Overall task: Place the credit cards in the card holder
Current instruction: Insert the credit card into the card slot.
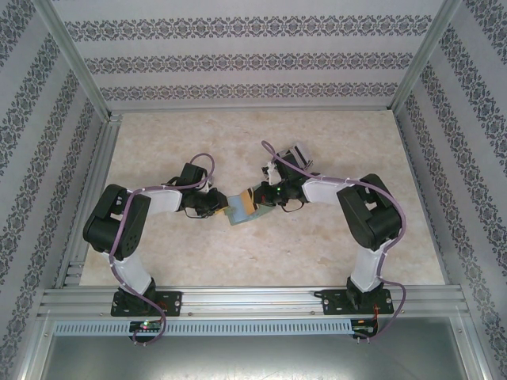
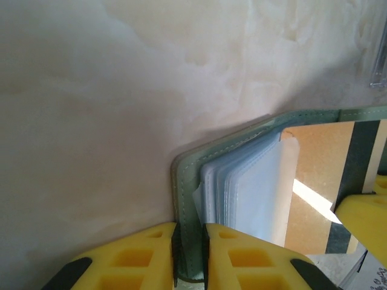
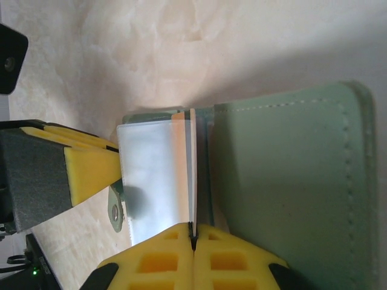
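Note:
The sage-green card holder (image 2: 187,181) lies open on the table between both arms, its clear plastic sleeves (image 2: 254,187) fanned out. My left gripper (image 2: 189,228) is closing on the edge of its green cover. A brownish credit card (image 2: 317,181) with a dark stripe stands partly inside the sleeves. My right gripper (image 3: 193,229) is shut on that card's thin edge (image 3: 193,169), beside the green cover (image 3: 290,181). From above, the left gripper (image 1: 218,207) and right gripper (image 1: 261,198) are apart at the card holder (image 1: 236,214).
A grey upright slotted rack (image 1: 297,152) stands just behind the right wrist. The wallet's snap tab (image 3: 115,211) hangs near the left gripper's yellow finger (image 3: 84,169). Patterned walls and metal rails (image 1: 87,206) enclose the pale marbled table (image 1: 238,134).

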